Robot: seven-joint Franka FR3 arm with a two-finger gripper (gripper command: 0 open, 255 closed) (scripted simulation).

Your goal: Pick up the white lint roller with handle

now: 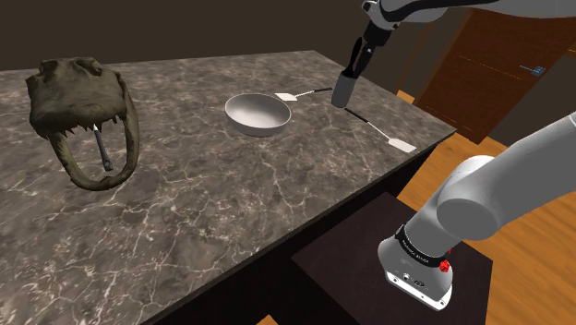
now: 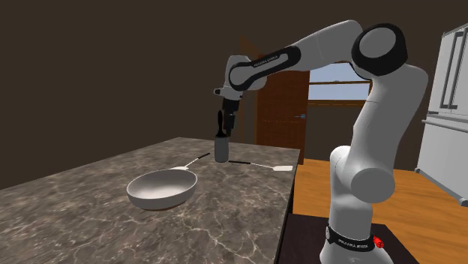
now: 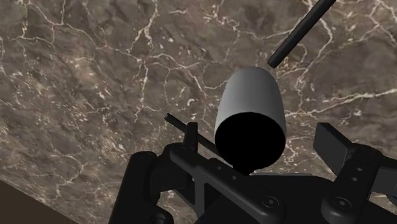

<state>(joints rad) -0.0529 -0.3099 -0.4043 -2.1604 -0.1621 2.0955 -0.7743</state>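
Note:
The lint roller (image 1: 344, 90) is a grey cylinder on a black handle, and it stands upright on the far right part of the marble table (image 1: 231, 203). My gripper (image 1: 356, 61) is open around the handle from above, with the cylinder pointing down. In the second exterior view the roller (image 2: 221, 148) stands on the tabletop beneath the gripper (image 2: 223, 122). In the wrist view the roller (image 3: 252, 102) sticks out from between the fingers of the gripper (image 3: 248, 168) towards the marble.
A grey bowl (image 1: 258, 114) sits mid-table, towards the shoulder view's left of the roller. Two white-headed spatulas (image 1: 287, 95) (image 1: 402, 143) with thin dark handles lie near the roller. A reptile skull (image 1: 83, 115) stands at the far left. The table edge runs close by at right.

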